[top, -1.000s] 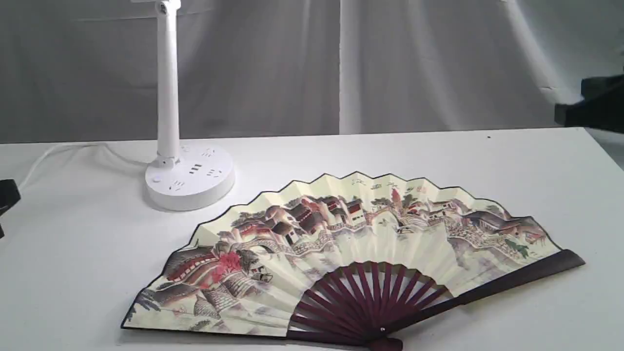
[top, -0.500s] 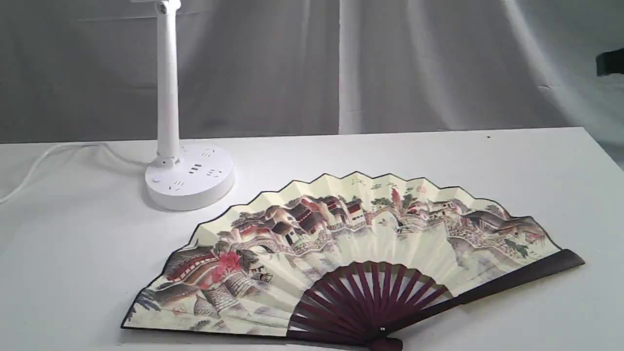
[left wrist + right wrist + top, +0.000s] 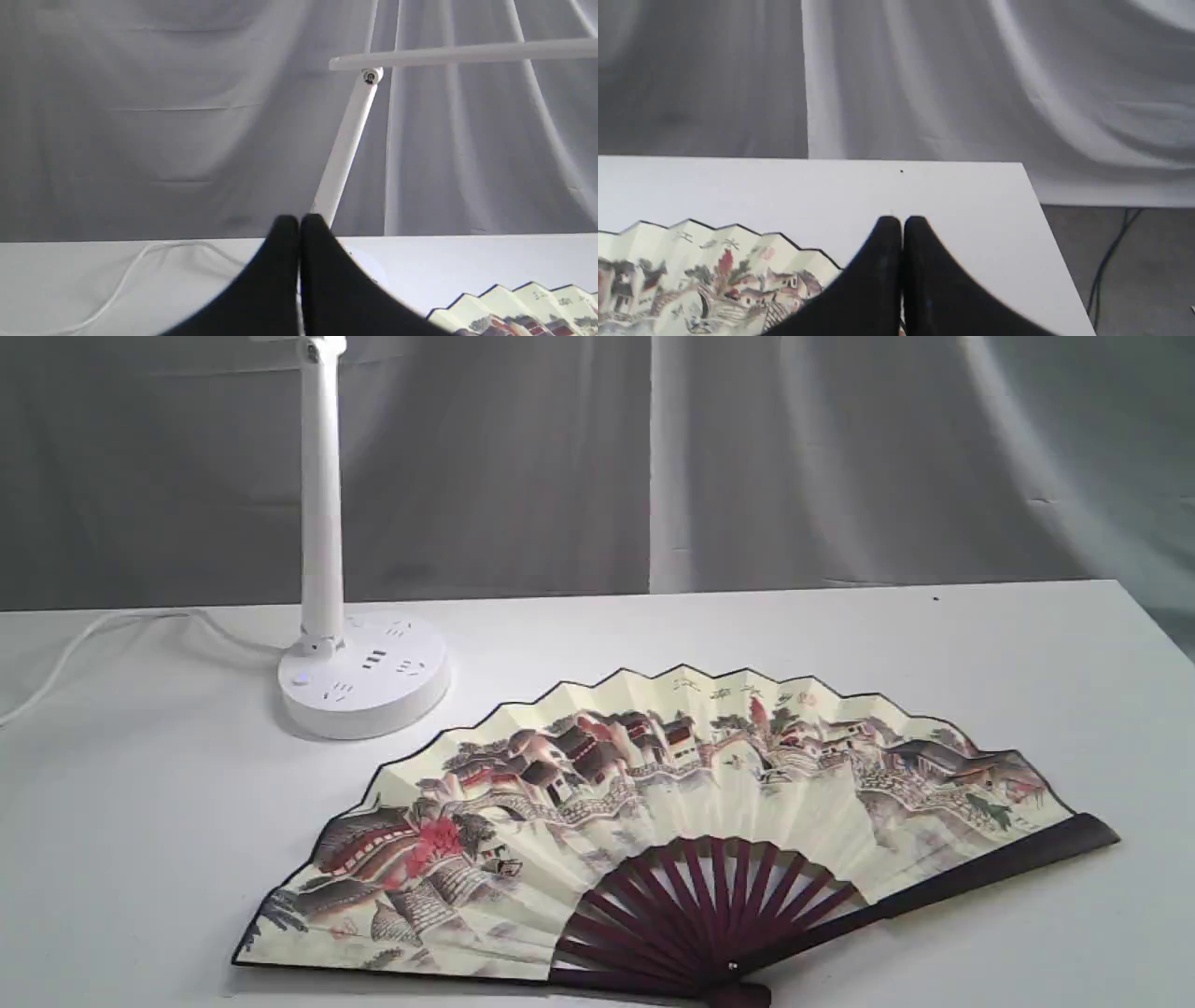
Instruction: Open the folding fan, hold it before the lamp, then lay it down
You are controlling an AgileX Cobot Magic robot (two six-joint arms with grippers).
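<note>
The folding fan lies spread wide open and flat on the white table, painted side up, its dark maroon ribs fanned toward the near edge. Its pleated edge also shows in the left wrist view and the right wrist view. The white lamp stands at the back left on its round base; its post and horizontal head bar show in the left wrist view. Neither arm appears in the exterior view. My left gripper and right gripper are both shut, holding nothing, away from the fan.
The lamp's white cord trails across the table's back left. A grey curtain hangs behind the table. The table's right edge drops to a floor with dark cables.
Both arms have withdrawn out of the exterior view: the left one left the left edge first, then the right one rose and left the right edge. The fan and lamp have not moved.
</note>
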